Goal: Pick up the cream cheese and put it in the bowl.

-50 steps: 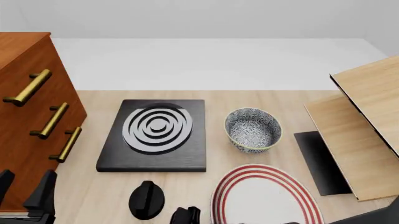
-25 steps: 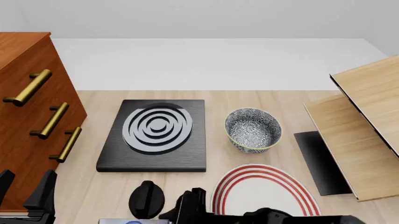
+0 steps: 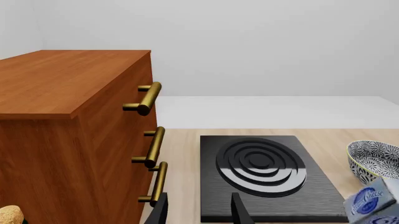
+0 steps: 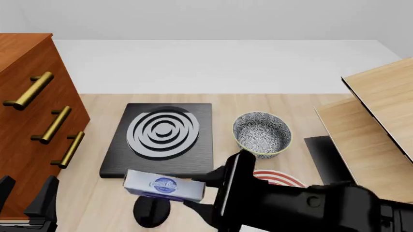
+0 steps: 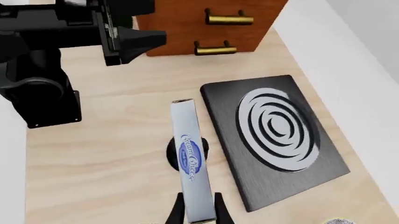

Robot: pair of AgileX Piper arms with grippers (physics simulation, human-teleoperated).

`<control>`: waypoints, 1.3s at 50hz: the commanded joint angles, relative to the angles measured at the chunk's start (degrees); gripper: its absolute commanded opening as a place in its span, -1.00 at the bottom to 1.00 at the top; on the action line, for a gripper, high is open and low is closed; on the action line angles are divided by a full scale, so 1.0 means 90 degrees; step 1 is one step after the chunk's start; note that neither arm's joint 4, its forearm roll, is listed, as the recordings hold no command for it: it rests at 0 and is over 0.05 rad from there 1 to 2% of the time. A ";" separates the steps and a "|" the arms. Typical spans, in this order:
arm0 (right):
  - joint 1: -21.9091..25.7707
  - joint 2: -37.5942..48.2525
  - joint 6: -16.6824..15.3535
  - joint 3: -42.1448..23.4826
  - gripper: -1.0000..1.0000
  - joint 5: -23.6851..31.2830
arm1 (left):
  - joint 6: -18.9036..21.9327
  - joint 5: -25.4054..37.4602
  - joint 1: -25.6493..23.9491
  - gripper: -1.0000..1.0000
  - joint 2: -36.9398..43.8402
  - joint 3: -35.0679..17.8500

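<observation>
The cream cheese [image 4: 164, 186] is a pale flat box with a blue oval logo. My right gripper [image 4: 201, 187] is shut on one end of it and holds it in the air above the black knob, near the stove's front edge. In the right wrist view the box [image 5: 192, 161] sticks out from between the fingers [image 5: 177, 215]. The bowl [image 4: 261, 133], patterned blue-grey and white, stands upright and empty to the right of the stove, beyond and to the right of the box. My left gripper [image 4: 26, 194] is open and empty at the near left, by the dresser; its fingers [image 3: 160, 211] frame the stove plate's near left corner and a strip of table beside it.
A black stove plate [image 4: 161, 140] with a ringed burner lies mid-table, a black knob [image 4: 152, 211] in front of it. A white plate with red rings [image 4: 281, 180] is mostly hidden by the right arm. A wooden dresser [image 4: 32, 125] stands left, a wooden shelf unit [image 4: 374, 135] right.
My right arm has risen from the bottom edge into view, lifting the cream cheese up and forward over the knob. The left gripper has not moved.
</observation>
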 commanded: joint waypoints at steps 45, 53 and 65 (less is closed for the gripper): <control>-0.3981 -0.0534 0.0096 -0.1865 -1.00 0.3222 | 0.0000 0.0000 0.0000 1.00 0.0000 0.0000; -0.4442 -0.0240 0.0051 -0.1876 -1.00 0.3349 | 0.0000 0.0000 0.0000 1.00 0.0000 0.0000; -0.4901 0.0208 0.0294 -0.1933 -1.00 0.3196 | 0.0000 0.0000 0.0000 1.00 0.0000 0.0000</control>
